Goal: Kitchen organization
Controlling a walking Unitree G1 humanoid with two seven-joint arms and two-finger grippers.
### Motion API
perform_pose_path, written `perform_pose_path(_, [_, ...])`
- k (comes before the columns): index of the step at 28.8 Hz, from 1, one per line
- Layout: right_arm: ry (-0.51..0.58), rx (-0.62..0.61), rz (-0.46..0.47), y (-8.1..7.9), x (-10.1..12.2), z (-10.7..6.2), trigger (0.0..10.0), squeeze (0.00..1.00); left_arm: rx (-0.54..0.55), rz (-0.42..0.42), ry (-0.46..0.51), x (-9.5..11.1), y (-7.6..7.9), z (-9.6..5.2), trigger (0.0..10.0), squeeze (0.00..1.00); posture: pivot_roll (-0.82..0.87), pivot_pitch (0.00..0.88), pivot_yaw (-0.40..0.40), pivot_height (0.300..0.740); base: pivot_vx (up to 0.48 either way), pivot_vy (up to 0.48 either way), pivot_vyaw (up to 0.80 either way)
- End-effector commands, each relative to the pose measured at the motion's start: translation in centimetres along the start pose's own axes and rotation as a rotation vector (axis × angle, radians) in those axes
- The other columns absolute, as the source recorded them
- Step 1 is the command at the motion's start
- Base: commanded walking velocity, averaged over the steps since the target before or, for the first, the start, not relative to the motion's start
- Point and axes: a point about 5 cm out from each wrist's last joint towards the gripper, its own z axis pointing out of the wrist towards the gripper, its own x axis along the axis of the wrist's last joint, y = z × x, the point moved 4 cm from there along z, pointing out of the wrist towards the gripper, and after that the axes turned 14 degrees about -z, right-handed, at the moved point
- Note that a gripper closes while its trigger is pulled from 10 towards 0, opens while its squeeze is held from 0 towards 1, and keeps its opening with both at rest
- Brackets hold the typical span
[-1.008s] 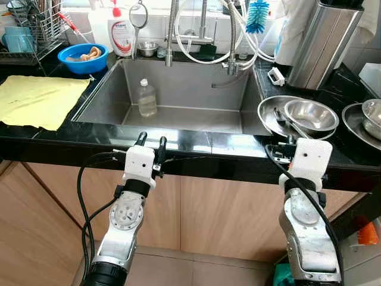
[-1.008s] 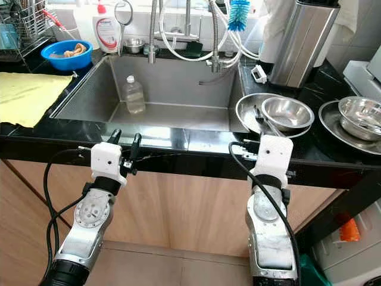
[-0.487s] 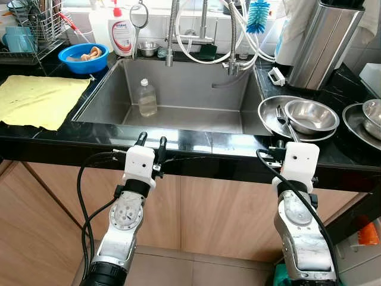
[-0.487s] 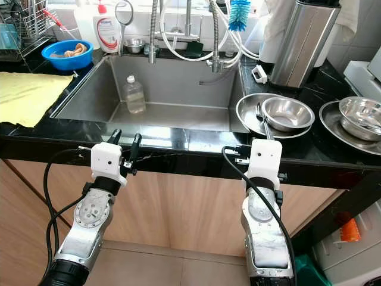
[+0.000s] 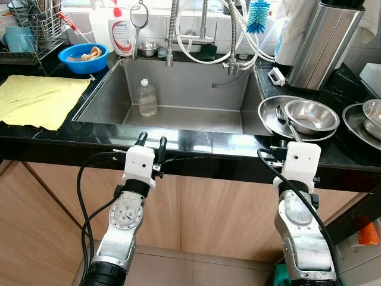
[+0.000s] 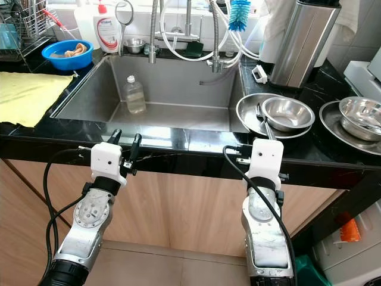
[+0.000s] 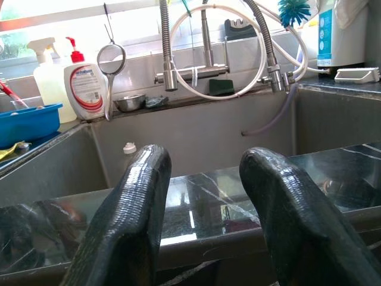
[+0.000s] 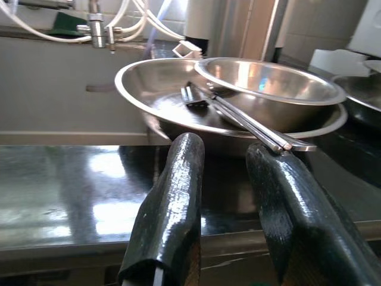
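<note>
Up close, the right gripper [image 8: 229, 173], fingers apart, faces utensils [image 8: 238, 116] in a big bowl [image 8: 149, 89]. The left gripper [image 7: 205, 179] is apart too. A bottle [image 5: 146, 98] stands in the sink [image 5: 184, 89].

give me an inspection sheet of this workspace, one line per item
surface: black counter around a steel sink
job's things: bottle standing in the sink; steel bowl in a wide pan, utensils lying across the pan's rim; more steel bowls at far right
clutter: yellow cloth, blue bowl, soap bottle, dish rack, blue brush
grippers: left claw open at the counter edge; right claw open, facing the pan, holding nothing
cables: black leads looping off both wrists
surroundings: wood cabinets below, steel bin right
</note>
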Motion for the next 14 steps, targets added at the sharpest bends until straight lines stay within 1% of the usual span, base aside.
perform_pose_path(1, [-0.011, -0.029, -0.014, 0.5, -0.1, 0.2, 10.0, 0.00, -0.009, 0.005, -0.018, -0.4, 0.1, -0.2, 10.0, 0.00, -0.14, 0.000, -0.031, 0.706, 0.000, 0.000, 0.00])
perform_pose_path(6, [-0.021, -0.060, -0.012, 1.0, -0.2, 0.3, 10.0, 0.00, -0.009, 0.005, -0.019, -0.4, 0.1, -0.2, 10.0, 0.00, -0.15, 0.000, -0.030, 0.706, 0.000, 0.000, 0.00])
perform_pose_path(9, [-0.033, -0.054, -0.010, 1.0, -0.5, 0.3, 10.0, 0.00, -0.011, 0.004, -0.019, -0.5, 0.2, -0.2, 10.0, 0.00, -0.14, 0.000, -0.031, 0.706, 0.000, 0.000, 0.00])
perform_pose_path(14, [-0.085, -0.045, -0.006, 0.6, -1.3, 0.3, 10.0, 0.00, -0.017, 0.003, -0.020, -0.5, 0.3, -0.2, 10.0, 0.00, -0.14, 0.000, -0.031, 0.706, 0.000, 0.000, 0.00])
